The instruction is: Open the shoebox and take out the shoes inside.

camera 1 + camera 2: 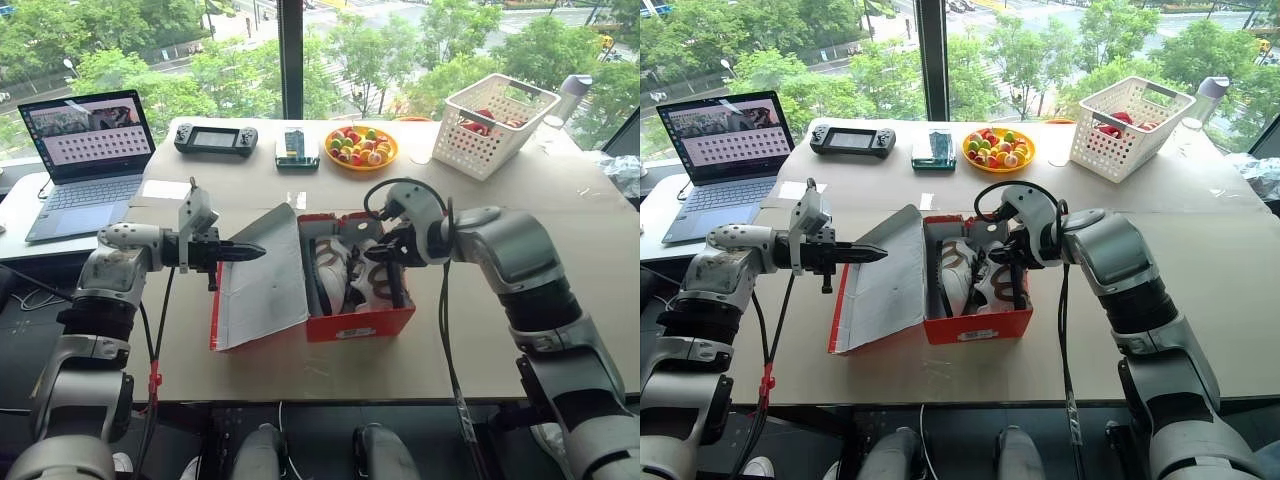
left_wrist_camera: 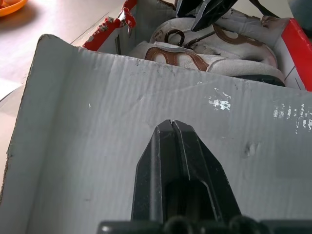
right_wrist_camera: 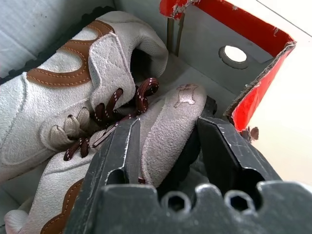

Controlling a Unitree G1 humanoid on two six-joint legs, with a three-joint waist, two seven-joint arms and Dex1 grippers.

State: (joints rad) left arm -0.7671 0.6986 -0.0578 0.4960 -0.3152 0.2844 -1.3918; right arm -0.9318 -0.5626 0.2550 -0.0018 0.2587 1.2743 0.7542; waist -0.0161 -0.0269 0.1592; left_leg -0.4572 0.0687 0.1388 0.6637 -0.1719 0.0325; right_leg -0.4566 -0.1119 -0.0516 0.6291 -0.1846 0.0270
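The red shoebox [image 1: 360, 322] stands open on the table in front of me. Its grey-lined lid [image 1: 262, 282] leans back to the left. My left gripper [image 1: 256, 253] is shut, and its tip [image 2: 171, 124] rests against the lid's inner face. Two pale suede shoes [image 1: 337, 272] with brown trim and dark laces lie inside the box. My right gripper [image 1: 396, 288] reaches down into the box from the right. In the right wrist view it [image 3: 168, 124] is open, with one shoe's [image 3: 170, 117] end between its fingers. The other shoe [image 3: 73, 83] lies beside it.
A laptop stands on a separate white surface to the left of the table. At the table's back edge are a game console [image 1: 215, 138], a small boxed item [image 1: 297, 148], an orange plate of coloured balls [image 1: 361, 147] and a white lattice basket [image 1: 497, 123]. Bare tabletop lies to the right of the box.
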